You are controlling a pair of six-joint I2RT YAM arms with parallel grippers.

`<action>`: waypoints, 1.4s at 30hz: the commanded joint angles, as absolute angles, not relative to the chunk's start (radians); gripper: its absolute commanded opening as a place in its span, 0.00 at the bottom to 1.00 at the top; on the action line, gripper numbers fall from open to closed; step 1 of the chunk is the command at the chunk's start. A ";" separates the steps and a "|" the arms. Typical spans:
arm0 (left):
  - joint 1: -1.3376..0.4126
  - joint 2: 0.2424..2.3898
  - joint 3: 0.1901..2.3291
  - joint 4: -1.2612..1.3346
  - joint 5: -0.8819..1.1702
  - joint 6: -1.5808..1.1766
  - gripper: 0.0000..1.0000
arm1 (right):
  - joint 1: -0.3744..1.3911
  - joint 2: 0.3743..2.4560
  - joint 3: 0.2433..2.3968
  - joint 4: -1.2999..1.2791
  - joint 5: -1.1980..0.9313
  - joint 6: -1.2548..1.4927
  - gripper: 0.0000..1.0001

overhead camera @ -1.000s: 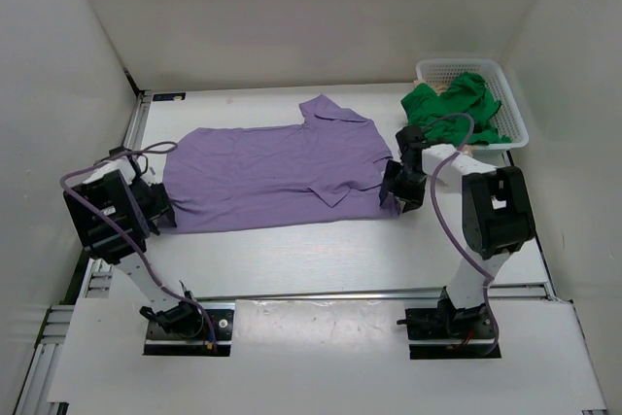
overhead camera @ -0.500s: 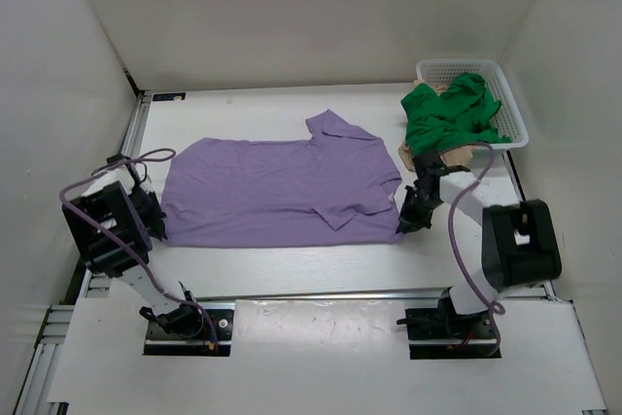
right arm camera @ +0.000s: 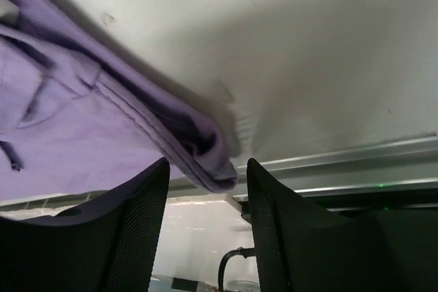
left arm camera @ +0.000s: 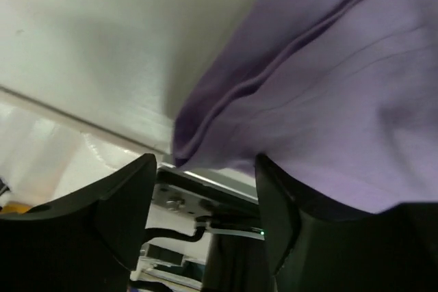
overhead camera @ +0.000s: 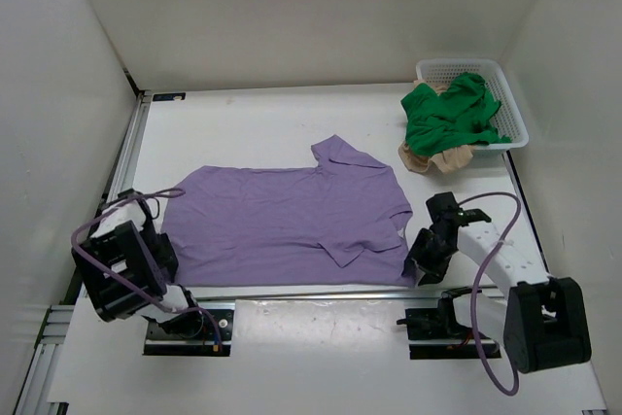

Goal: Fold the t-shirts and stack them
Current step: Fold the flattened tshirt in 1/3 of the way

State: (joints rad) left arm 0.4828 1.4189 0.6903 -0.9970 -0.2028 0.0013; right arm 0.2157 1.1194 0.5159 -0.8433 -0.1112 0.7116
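Note:
A purple polo t-shirt (overhead camera: 292, 211) lies spread flat on the white table, its bottom edge close to the table's front rail. My left gripper (overhead camera: 167, 258) is at the shirt's near-left corner. In the left wrist view the shirt's hem (left arm camera: 205, 135) lies just above my open left gripper (left arm camera: 205, 163). My right gripper (overhead camera: 420, 264) is at the shirt's near-right corner. In the right wrist view the folded corner (right arm camera: 215, 169) lies between the tips of my open right gripper (right arm camera: 207, 167). A green t-shirt (overhead camera: 447, 114) hangs out of the basket.
A white basket (overhead camera: 513, 109) stands at the back right with a beige cloth (overhead camera: 442, 159) spilling from under the green shirt. The metal front rail (overhead camera: 321, 293) runs just below the purple shirt. White walls enclose the table on three sides.
Both arms have pulled back toward the near edge, dragging the purple shirt with them from the table's middle to its front. The shirt lies flatter now.

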 commanded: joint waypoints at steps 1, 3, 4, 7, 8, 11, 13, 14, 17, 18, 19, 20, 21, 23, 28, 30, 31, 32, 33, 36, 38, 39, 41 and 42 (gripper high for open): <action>0.489 1.330 0.708 -0.948 -0.322 0.000 0.73 | 0.210 1.054 0.526 -0.897 -0.083 0.747 0.54; 0.471 1.289 0.811 -0.939 -0.348 0.000 0.73 | 0.210 1.022 0.572 -0.923 -0.058 0.735 0.54; 0.456 1.270 0.854 -0.939 -0.376 0.000 0.72 | 0.210 1.022 0.595 -0.934 -0.031 0.723 0.53; 0.341 1.198 1.066 -0.925 -0.338 0.000 0.66 | 0.210 1.012 0.684 -0.954 -0.006 0.671 0.48; 0.239 1.187 1.121 -0.925 -0.312 0.000 0.62 | 0.210 1.023 0.724 -0.954 0.004 0.655 0.46; -0.113 1.173 1.271 -0.962 -0.287 0.000 0.62 | 0.219 1.078 0.791 -0.919 -0.006 0.586 0.37; -0.329 1.173 1.284 -0.971 -0.325 0.000 0.70 | 0.219 1.113 0.817 -0.869 -0.053 0.545 0.35; -0.538 1.173 1.269 -0.971 -0.337 0.000 0.70 | 0.219 1.124 0.830 -0.848 -0.066 0.535 0.35; -0.811 1.232 1.236 -0.944 -0.315 0.000 0.70 | 0.219 1.173 0.830 -0.782 -0.090 0.535 0.35; -0.956 1.286 1.224 -0.927 -0.299 0.000 0.70 | 0.219 1.187 0.830 -0.770 -0.091 0.535 0.35; -1.015 1.320 1.236 -0.913 -0.275 0.000 0.69 | 0.219 1.218 0.830 -0.759 -0.104 0.535 0.35; -1.064 1.356 1.236 -0.894 -0.226 0.000 0.65 | 0.219 1.232 0.830 -0.732 -0.118 0.535 0.35; -1.144 1.429 1.255 -0.846 -0.207 0.000 0.64 | 0.219 1.245 0.830 -0.720 -0.130 0.535 0.35; -1.196 1.511 1.299 -0.812 -0.146 0.000 0.59 | 0.219 1.285 0.830 -0.689 -0.155 0.535 0.35; -1.294 1.741 1.364 -0.732 -0.092 0.000 0.52 | 0.210 1.350 0.821 -0.669 -0.164 0.535 0.35; -1.304 1.785 1.364 -0.707 -0.107 0.000 0.51 | 0.210 1.350 0.821 -0.669 -0.164 0.526 0.35; -1.315 1.816 1.364 -0.707 -0.116 0.000 0.49 | 0.210 1.359 0.821 -0.669 -0.164 0.526 0.35; -1.315 1.828 1.364 -0.690 -0.117 0.000 0.49 | 0.210 1.359 0.821 -0.669 -0.164 0.526 0.35; -1.315 1.839 1.355 -0.671 -0.135 0.000 0.49 | 0.210 1.359 0.821 -0.669 -0.175 0.516 0.35; -1.315 1.867 1.355 -0.658 -0.193 0.000 0.49 | 0.210 1.368 0.821 -0.669 -0.166 0.506 0.35; -1.315 1.876 1.364 -0.647 -0.222 0.000 0.49 | 0.210 1.377 0.811 -0.660 -0.157 0.506 0.35; -1.315 1.887 1.364 -0.647 -0.222 0.000 0.49 | 0.210 1.378 0.802 -0.660 -0.156 0.494 0.35; -1.315 1.910 1.373 -0.638 -0.254 0.000 0.49 | 0.210 1.397 0.802 -0.660 -0.156 0.494 0.35; -1.315 1.910 1.373 -0.638 -0.274 0.000 0.49 | 0.210 1.397 0.802 -0.650 -0.156 0.485 0.35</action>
State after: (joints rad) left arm -1.3121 1.9003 1.3357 -0.6758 -0.2062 0.0017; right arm 0.2161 1.3827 0.8036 -0.6739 -0.1493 0.5152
